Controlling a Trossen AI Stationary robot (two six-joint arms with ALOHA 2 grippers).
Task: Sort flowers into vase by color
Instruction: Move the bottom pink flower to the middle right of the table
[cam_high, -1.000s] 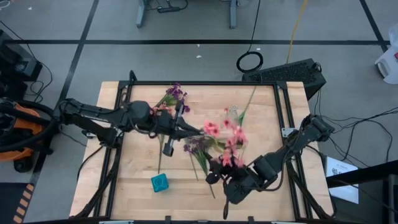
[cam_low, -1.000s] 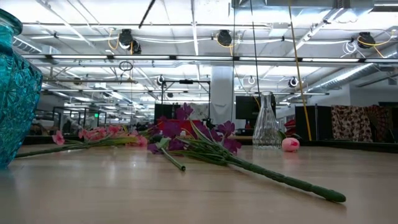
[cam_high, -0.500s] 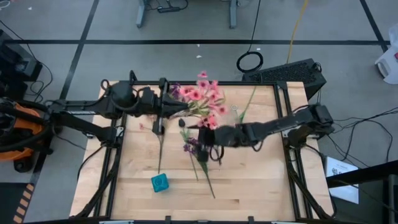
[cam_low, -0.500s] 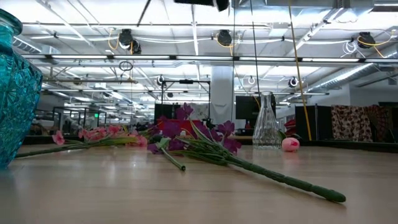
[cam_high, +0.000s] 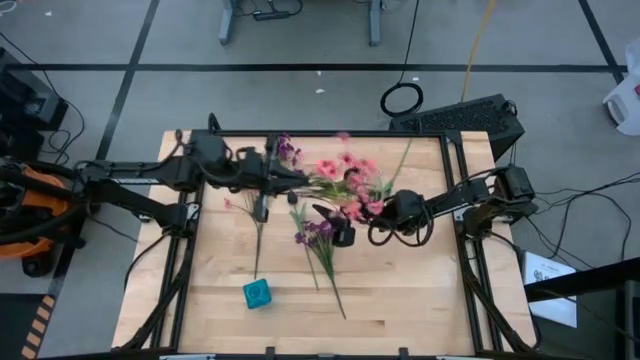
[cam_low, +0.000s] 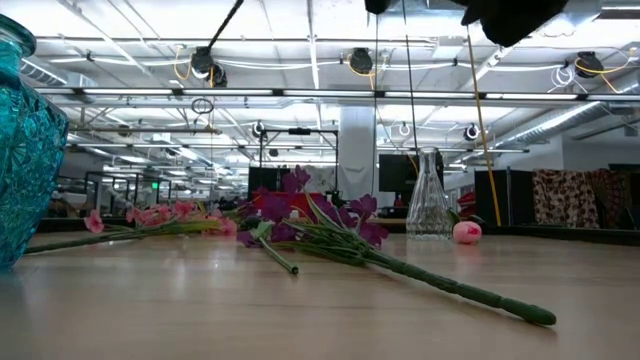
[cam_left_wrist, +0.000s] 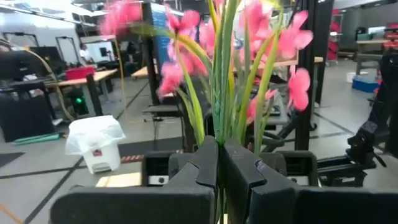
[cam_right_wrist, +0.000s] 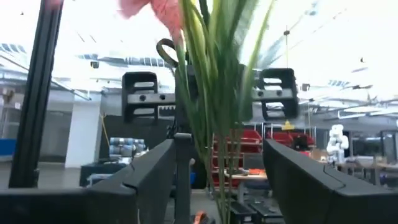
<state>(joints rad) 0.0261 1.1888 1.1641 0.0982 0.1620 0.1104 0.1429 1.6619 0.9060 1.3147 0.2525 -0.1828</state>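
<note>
Pink spray aloft between our two grippers, with more flowers lying on the table.

The pink spray (cam_high: 345, 178) hangs above the far middle of the table, its green stems pinched between the closed jaws of our left gripper (cam_left_wrist: 219, 167); we judge it light, springy and top-heavy, the blossoms easily crushed, so the bare stems are the place to hold. Our right gripper (cam_right_wrist: 217, 168) stands with its jaws wide on either side of the same stems, touching nothing that we can see. On the table we count one purple spray (cam_high: 318, 232) near the middle, one more pink spray (cam_low: 150, 215) lying flat, and one loose pink bud (cam_low: 466, 232) beside the clear glass vase (cam_low: 428, 195). A second vase, the teal vase (cam_high: 257, 293), sits near the front edge. More purple blossoms (cam_high: 287, 150) show by the left arm; whether they are a separate spray we cannot tell.
</note>
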